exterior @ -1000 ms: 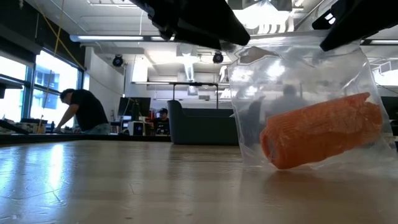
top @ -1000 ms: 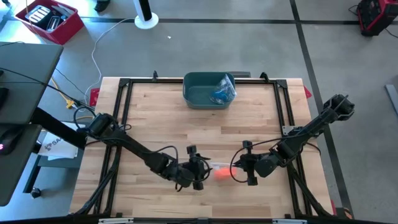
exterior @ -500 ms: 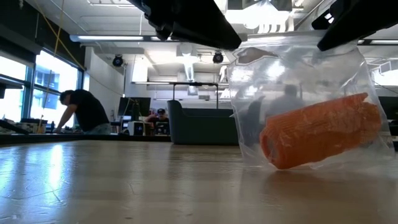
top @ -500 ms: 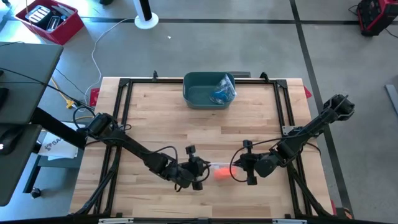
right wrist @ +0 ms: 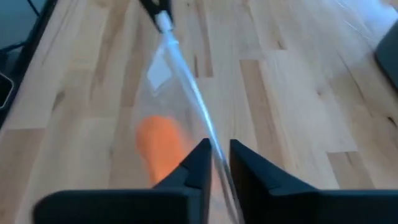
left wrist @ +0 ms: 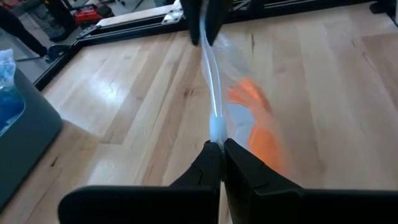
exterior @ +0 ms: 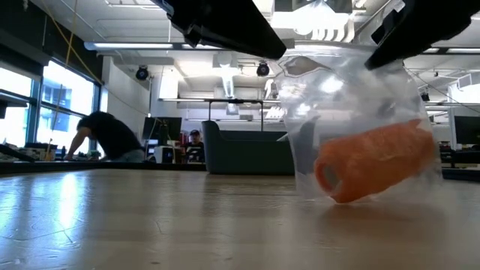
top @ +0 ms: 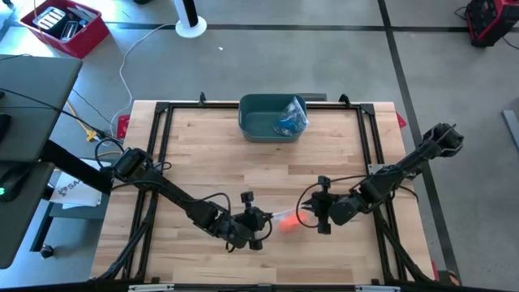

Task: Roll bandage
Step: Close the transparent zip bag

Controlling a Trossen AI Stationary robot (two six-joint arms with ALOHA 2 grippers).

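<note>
We see a pale wooden table in a black frame, set on a grey concrete floor. Near the front edge, about the middle, a clear plastic bag hangs with its top seam stretched between our two tools. Inside it lies the bandage, an orange roll with a ribbed surface, tilted and resting at the bag's bottom. The left tool has its fingers pressed together on the seam's left end. The right tool stands at the right end with the seam running between its fingers, which are slightly apart. Farther back, at the table's far edge, sits a dark teal bin holding something blue.
</note>
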